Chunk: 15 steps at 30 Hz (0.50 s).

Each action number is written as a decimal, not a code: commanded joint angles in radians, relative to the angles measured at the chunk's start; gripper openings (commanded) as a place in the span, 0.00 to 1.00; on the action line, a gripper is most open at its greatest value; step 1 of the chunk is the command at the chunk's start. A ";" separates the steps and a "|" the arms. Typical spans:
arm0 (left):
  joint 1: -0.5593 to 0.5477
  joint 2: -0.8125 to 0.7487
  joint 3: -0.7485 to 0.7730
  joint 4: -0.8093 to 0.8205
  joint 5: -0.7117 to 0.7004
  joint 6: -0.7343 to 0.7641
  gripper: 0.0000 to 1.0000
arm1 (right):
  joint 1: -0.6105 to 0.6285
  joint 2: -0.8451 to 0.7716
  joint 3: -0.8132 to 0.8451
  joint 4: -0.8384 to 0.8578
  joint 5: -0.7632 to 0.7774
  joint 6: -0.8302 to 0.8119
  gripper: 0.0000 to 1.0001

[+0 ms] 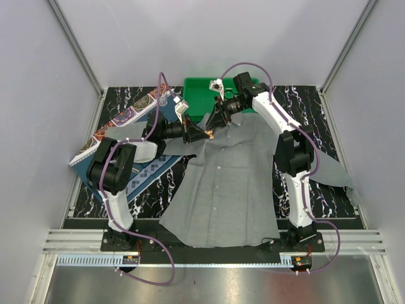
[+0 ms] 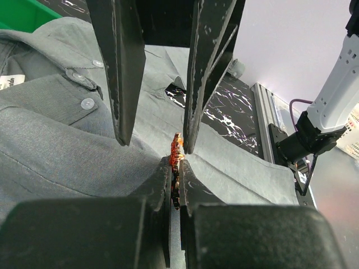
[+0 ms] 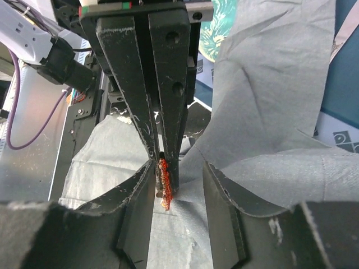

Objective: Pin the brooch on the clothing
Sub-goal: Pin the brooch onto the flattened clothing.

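Left arm is stretching in low from the left, the left gripper [image 2: 176, 168] pressing its jaws together on the brooch [image 3: 164, 182]. Right arm is arching over the far side and folding back, the right gripper [image 2: 157, 147] holding its jaws spread and straddling those tips. The brooch is standing edge-on, its long axis lying along the left fingers, over the grey shirt [image 1: 228, 183] near the collar. Whether it is touching the cloth cannot be told.

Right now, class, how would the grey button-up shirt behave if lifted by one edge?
Probably floppy: the grey button-up shirt drapes in folds. Likely light, since the cloth looks thin. It may bunch when pushed, as wrinkles show.
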<state>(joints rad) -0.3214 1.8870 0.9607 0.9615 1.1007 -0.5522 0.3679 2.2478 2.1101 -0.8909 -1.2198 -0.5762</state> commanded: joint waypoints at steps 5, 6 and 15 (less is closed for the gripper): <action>0.004 0.006 0.035 0.066 0.027 -0.018 0.00 | 0.006 -0.002 0.053 -0.143 -0.023 -0.111 0.47; 0.004 0.006 0.033 0.071 0.027 -0.018 0.00 | 0.006 -0.002 0.051 -0.149 -0.021 -0.122 0.47; 0.002 0.004 0.021 0.079 0.025 -0.023 0.00 | 0.016 0.015 0.077 -0.149 -0.021 -0.100 0.40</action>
<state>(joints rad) -0.3214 1.8893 0.9607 0.9623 1.1034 -0.5743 0.3717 2.2585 2.1284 -1.0317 -1.2205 -0.6689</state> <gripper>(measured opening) 0.027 0.395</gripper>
